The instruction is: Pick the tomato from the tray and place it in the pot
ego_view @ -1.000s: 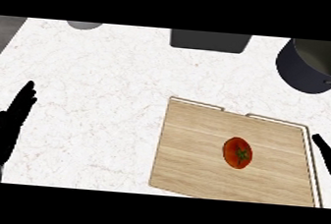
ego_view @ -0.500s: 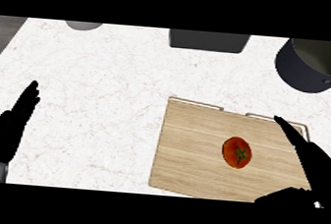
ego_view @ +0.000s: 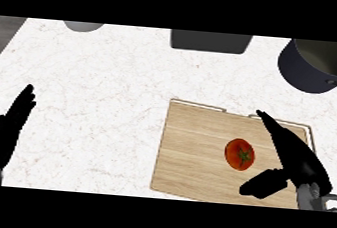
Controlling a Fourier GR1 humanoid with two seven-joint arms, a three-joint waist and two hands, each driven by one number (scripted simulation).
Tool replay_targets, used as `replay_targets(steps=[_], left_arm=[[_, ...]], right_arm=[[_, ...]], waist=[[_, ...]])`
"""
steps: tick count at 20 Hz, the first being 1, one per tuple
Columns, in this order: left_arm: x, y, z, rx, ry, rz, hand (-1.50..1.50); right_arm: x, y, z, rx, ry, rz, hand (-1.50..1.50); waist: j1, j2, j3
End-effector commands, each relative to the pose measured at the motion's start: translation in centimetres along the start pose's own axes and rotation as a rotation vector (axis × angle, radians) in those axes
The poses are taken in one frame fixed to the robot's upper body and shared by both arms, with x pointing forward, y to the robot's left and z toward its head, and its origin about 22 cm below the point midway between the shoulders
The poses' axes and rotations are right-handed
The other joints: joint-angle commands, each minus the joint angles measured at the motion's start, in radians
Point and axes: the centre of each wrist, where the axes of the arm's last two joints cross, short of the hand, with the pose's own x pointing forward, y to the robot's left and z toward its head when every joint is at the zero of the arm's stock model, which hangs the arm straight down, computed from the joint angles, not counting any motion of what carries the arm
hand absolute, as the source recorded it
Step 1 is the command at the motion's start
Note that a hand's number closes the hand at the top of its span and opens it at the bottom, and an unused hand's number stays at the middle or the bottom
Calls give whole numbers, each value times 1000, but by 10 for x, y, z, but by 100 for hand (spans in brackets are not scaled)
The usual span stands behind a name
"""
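- Resting well left of the tray (ego_view: 190, 153), the left hand (ego_view: 3, 133) stands open, fingers up.
- Near the tray's middle lies the tomato (ego_view: 240, 154), untouched.
- Just right of the tomato, over the tray, the right hand (ego_view: 294, 156) is open, fingers straight, thumb spread; this looks like the reaching step.
- Next, I judge, it must close round the tomato, then carry it to the pot (ego_view: 320, 65) beyond the tray.
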Motion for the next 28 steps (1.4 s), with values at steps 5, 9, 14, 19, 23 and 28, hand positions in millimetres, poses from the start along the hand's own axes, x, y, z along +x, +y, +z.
replay_targets(steps=[5, 9, 14, 19, 23, 28], left_arm=[[19, 9, -17, 8, 5, 1, 0], [12, 9, 3, -6, -7, 17, 0], [3, -5, 12, -14, 3, -3, 0], [-3, -1, -10, 11, 4, -7, 0], [12, 8, -17, 7, 2, -15, 0], [7, -12, 6, -4, -10, 3, 0]], right_arm=[[-3, 24, -30, 49, 44, 42, -150], [2, 15, -32, 53, 63, 14, -150], [5, 26, -52, 65, 103, 52, -150], [-21, 42, -52, 60, 78, 58, -150], [-20, 42, -54, 63, 108, 53, -150], [3, 41, -68, 82, 11, 122, 150]], waist=[[-4, 0, 1], [-3, -1, 0], [-1, 0, 0], [-7, 0, 0], [-7, 0, 0], [-1, 0, 0]])
